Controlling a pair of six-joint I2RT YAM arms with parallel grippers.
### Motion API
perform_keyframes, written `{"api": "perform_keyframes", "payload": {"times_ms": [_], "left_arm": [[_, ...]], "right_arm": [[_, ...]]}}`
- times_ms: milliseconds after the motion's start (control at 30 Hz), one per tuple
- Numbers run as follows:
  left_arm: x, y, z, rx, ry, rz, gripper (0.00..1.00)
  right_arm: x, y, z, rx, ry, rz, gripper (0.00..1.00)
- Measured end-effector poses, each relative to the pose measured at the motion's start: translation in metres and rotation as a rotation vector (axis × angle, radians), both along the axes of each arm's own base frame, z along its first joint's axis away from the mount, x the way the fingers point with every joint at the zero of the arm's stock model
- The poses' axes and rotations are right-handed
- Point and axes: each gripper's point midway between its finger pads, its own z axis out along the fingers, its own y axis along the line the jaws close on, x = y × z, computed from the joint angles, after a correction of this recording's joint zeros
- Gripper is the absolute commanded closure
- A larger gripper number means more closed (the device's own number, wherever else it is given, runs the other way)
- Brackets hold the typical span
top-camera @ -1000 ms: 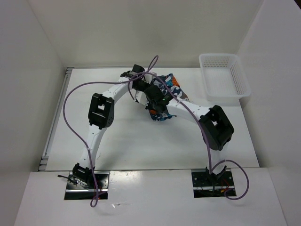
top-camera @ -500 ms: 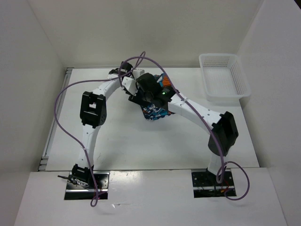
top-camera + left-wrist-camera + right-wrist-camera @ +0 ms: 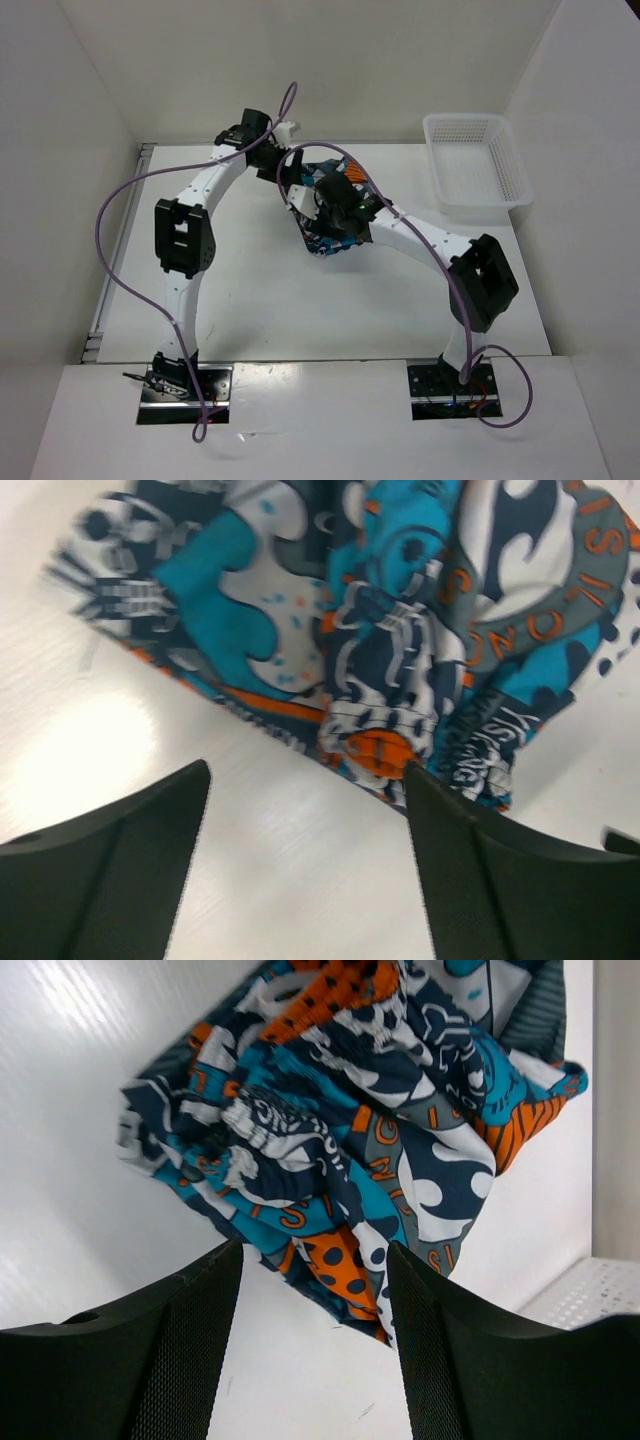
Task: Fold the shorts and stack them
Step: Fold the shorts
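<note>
The shorts point(image 3: 322, 243) lie in a bunched heap on the white table, at the back middle, largely covered by both arms in the top view. My left gripper point(image 3: 296, 192) hovers at their left edge. In the left wrist view the left gripper point(image 3: 307, 770) is open over bare table, and the shorts point(image 3: 400, 630) lie just beyond its fingertips. My right gripper point(image 3: 325, 215) hangs over the heap. The right wrist view shows the right gripper point(image 3: 315, 1250) open, with a fold of the shorts point(image 3: 350, 1110) reaching between the tips without being gripped.
A white mesh basket point(image 3: 475, 165) stands at the back right of the table; its corner point(image 3: 600, 1295) shows in the right wrist view. White walls close in the table on the left, back and right. Purple cables loop above both arms.
Both grippers have opened and let go of the shorts. The left arm has swung back and to the left; the right wrist has drawn back slightly over the heap.
</note>
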Motion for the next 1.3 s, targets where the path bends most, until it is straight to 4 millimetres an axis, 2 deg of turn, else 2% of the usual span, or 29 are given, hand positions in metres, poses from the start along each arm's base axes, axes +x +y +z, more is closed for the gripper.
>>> {"api": "perform_keyframes", "payload": {"times_ms": [33, 100, 233, 267, 367, 400, 433, 467, 500, 533, 600, 767, 867, 1000, 1033, 1133, 1167, 1267, 1300], "left_arm": [[-0.005, -0.006, -0.002, -0.001, 0.012, -0.015, 0.08], [-0.014, -0.022, -0.011, -0.003, 0.042, -0.05, 0.07], [-0.029, -0.046, -0.042, 0.008, 0.114, -0.103, 0.09], [-0.032, -0.05, -0.053, 0.014, 0.135, -0.112, 0.16], [-0.038, -0.053, -0.079, 0.035, 0.193, -0.116, 0.36], [-0.039, -0.052, -0.087, 0.044, 0.208, -0.117, 0.43], [-0.04, -0.05, -0.093, 0.051, 0.219, -0.111, 0.46], [-0.039, -0.048, -0.096, 0.059, 0.223, -0.105, 0.5], [-0.039, -0.046, -0.099, 0.063, 0.228, -0.099, 0.55], [-0.038, -0.045, -0.099, 0.066, 0.228, -0.095, 0.7], [-0.037, -0.044, -0.097, 0.069, 0.223, -0.092, 0.79], [-0.03, -0.043, -0.088, 0.076, 0.192, -0.084, 0.8], [-0.024, -0.043, -0.076, 0.074, 0.162, -0.081, 0.71], [-0.005, -0.045, -0.042, 0.052, 0.07, -0.07, 0.65], [0.001, -0.046, -0.033, 0.048, 0.042, -0.065, 0.6], [0.017, -0.042, -0.01, 0.04, -0.028, -0.043, 0.56], [0.021, -0.04, -0.006, 0.04, -0.045, -0.037, 0.49], [0.026, -0.034, -0.007, 0.052, -0.053, -0.017, 0.46], [0.027, -0.032, -0.011, 0.058, -0.047, -0.012, 0.41]], "right_arm": [[0.004, -0.004, -0.006, -0.011, 0.005, -0.007, 0.35], [0.01, -0.009, -0.014, -0.025, 0.011, -0.013, 0.35], [0.021, -0.009, -0.031, -0.034, 0.022, -0.013, 0.38], [0.022, -0.008, -0.037, -0.039, 0.03, -0.011, 0.39], [0.024, -0.006, -0.054, -0.054, 0.05, -0.006, 0.53], [0.025, -0.006, -0.059, -0.062, 0.054, -0.002, 0.65], [0.027, -0.006, -0.062, -0.068, 0.051, -0.001, 0.72], [0.028, -0.006, -0.066, -0.074, 0.051, -0.003, 0.79], [0.03, -0.006, -0.068, -0.077, 0.047, -0.007, 0.91], [0.033, -0.006, -0.07, -0.084, 0.04, -0.008, 0.97], [0.038, -0.008, -0.072, -0.086, 0.028, -0.022, 1.0], [0.044, -0.015, -0.071, -0.079, 0.024, -0.041, 1.0], [0.035, -0.015, -0.075, -0.071, 0.069, -0.016, 1.0], [0.016, -0.016, -0.076, -0.053, 0.134, 0.026, 1.0], [0.011, -0.017, -0.077, -0.051, 0.146, 0.033, 1.0], [0.004, -0.017, -0.08, -0.048, 0.174, 0.049, 1.0], [0.002, -0.017, -0.08, -0.048, 0.181, 0.053, 1.0], [-0.001, -0.016, -0.081, -0.041, 0.195, 0.054, 1.0], [0.0, -0.016, -0.081, -0.039, 0.196, 0.051, 1.0]]}}
